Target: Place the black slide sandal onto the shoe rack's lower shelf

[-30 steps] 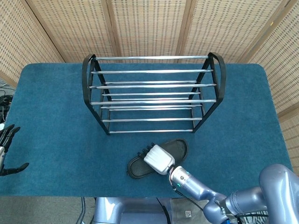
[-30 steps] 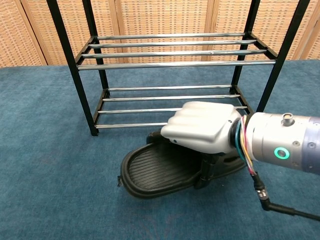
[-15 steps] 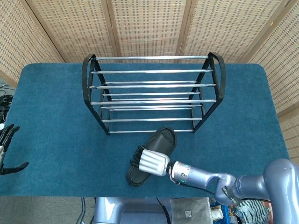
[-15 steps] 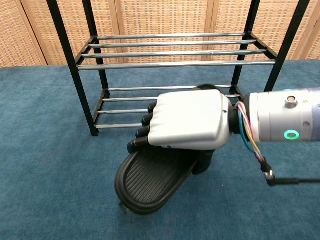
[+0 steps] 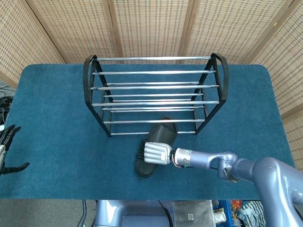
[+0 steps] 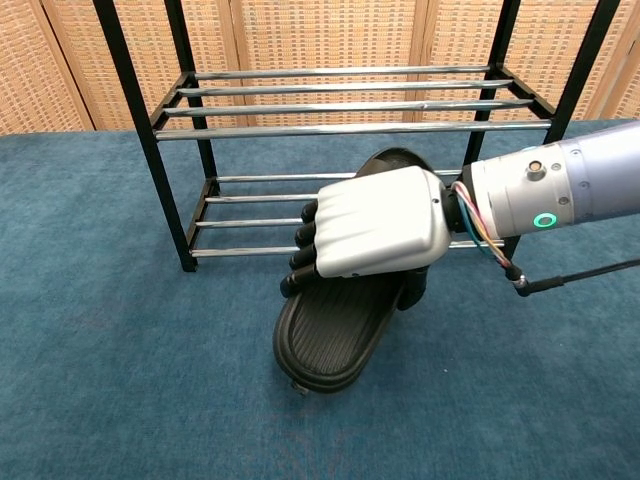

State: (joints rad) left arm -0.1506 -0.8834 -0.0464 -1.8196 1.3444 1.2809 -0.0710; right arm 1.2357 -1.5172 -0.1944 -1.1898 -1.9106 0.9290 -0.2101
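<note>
The black slide sandal (image 5: 156, 146) (image 6: 335, 330) points its toe at the shoe rack (image 5: 154, 94) (image 6: 350, 130), with its heel toward me. My right hand (image 5: 157, 152) (image 6: 375, 225) grips it from above, fingers curled over the left side and the thumb down on the right. In the chest view the toe end overlaps the front bars of the lower shelf (image 6: 340, 215); whether it rests on them I cannot tell. My left hand (image 5: 7, 151) hangs open at the far left edge of the head view, off the table.
The blue carpeted table (image 5: 57, 118) surrounds the rack. A woven screen (image 5: 151, 23) stands behind it. Both shelves of the rack are bare bars.
My right hand has turned the sandal from lying sideways to pointing toe-first at the rack and moved it closer to the lower shelf. The left hand has not moved.
</note>
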